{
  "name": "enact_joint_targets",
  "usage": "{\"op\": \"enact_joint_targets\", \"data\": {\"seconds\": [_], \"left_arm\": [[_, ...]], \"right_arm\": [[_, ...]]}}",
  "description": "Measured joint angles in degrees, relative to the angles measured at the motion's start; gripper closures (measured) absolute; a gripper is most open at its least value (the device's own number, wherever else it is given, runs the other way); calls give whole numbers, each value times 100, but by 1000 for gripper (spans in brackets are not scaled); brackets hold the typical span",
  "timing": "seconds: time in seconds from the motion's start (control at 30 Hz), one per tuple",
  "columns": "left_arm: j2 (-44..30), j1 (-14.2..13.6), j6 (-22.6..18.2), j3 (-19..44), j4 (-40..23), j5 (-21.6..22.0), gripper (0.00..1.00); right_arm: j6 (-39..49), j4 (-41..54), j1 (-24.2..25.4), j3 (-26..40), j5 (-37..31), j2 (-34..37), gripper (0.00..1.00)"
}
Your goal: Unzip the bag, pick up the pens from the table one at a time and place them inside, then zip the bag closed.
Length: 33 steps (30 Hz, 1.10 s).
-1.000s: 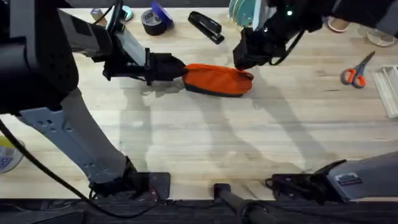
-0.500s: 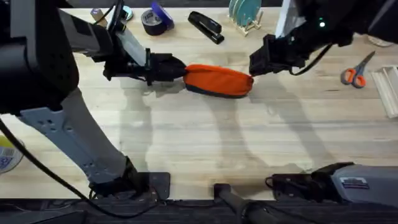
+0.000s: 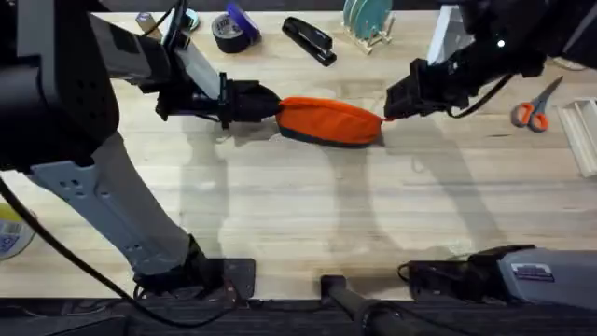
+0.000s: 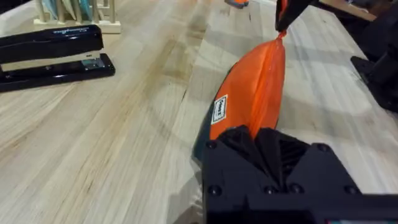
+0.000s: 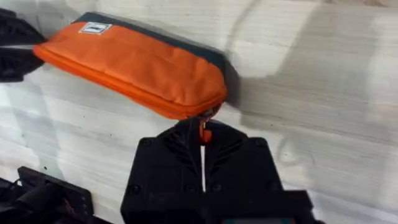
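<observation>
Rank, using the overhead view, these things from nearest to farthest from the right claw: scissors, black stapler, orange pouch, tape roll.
1. Orange pouch, touching the right claw.
2. Black stapler, far side.
3. Scissors, right edge.
4. Tape roll, far left.

One bag (image 3: pixel 328 120), one stapler (image 3: pixel 309 39), one pair of scissors (image 3: pixel 534 107), two tape rolls (image 3: pixel 233 30).

Bag (image 4: pixel 252 93) end in left claw (image 4: pixel 260 148)
</observation>
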<state>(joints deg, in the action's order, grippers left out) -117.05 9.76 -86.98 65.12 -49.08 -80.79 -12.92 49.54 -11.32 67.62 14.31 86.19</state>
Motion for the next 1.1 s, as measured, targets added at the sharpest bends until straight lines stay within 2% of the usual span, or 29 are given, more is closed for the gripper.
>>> {"op": "enact_joint_targets", "data": {"seconds": [0.2, 0.37, 0.53, 1.1], "left_arm": [[0, 0, 0, 0, -15, 0, 959], [0, 7, 0, 0, -12, 17, 959], [0, 7, 0, 0, -13, 22, 959], [0, 7, 0, 0, -13, 24, 959]], "right_arm": [[93, -140, 273, -299, 169, -26, 968], [195, -133, 703, -664, -68, -239, 968], [289, -415, 943, -984, 13, -286, 968], [465, -437, 978, -1006, 119, -286, 969]]}}
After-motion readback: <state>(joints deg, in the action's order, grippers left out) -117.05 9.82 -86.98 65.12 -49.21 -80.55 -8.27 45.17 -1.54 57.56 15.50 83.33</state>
